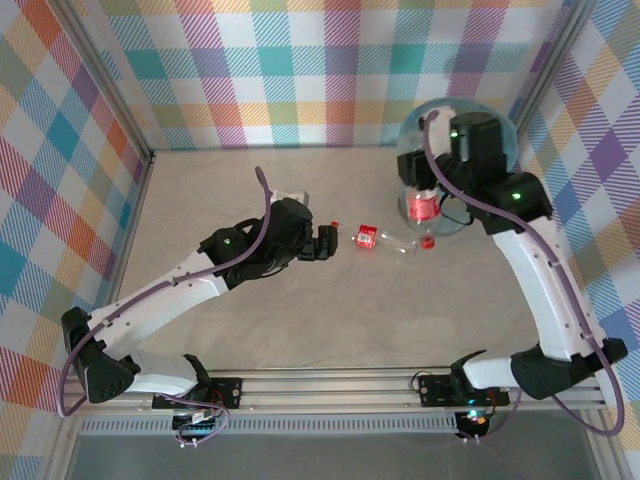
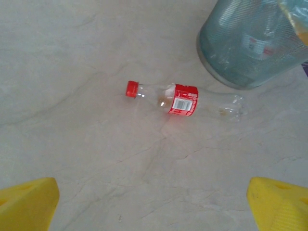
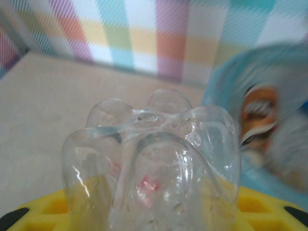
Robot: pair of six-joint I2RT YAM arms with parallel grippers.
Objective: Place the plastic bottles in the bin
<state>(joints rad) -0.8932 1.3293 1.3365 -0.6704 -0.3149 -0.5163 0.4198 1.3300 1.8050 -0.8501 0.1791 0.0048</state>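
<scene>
**1. Left gripper** (image 1: pixel 328 243)
- Position: near the table centre in the top view.
- Jaws: fully apart. The yellow fingertips (image 2: pixel 29 202) sit at the two lower corners of the left wrist view, with only the bare table (image 2: pixel 86 67) between them.

**2. Lying bottle** (image 2: pixel 185 100)
- Type: clear plastic bottle with a red cap and a red label bearing a barcode.
- Position: on its side on the table, at 3 o'clock from the left gripper in the top view and apart from its fingertips.
- Orientation: the base points toward the bin and the cap points away. It is near the bin wall but not touching it.

**3. Right gripper** (image 1: pixel 426 196)
- Position: at the 9 o'clock edge of the bin in the top view.
- Jaws: clamped on the held bottle (image 3: pixel 154 159), a clear bottle with a red label.
- Detail: the lobed base faces the wrist camera, with yellow fingers (image 3: pixel 272 211) on either side. The held bottle is clear of the table.

**4. Bin** (image 1: pixel 407 142)
- Type: round grey-blue mesh bin with a light-blue liner (image 3: pixel 219 96) over the rim.
- Position: at 1 o'clock on the table, near the far right corner. The right arm covers much of the opening.
- Contents: the mesh wall in the left wrist view shows at least one labelled bottle inside. The right wrist view shows an orange-labelled item inside, too blurred to identify.
</scene>
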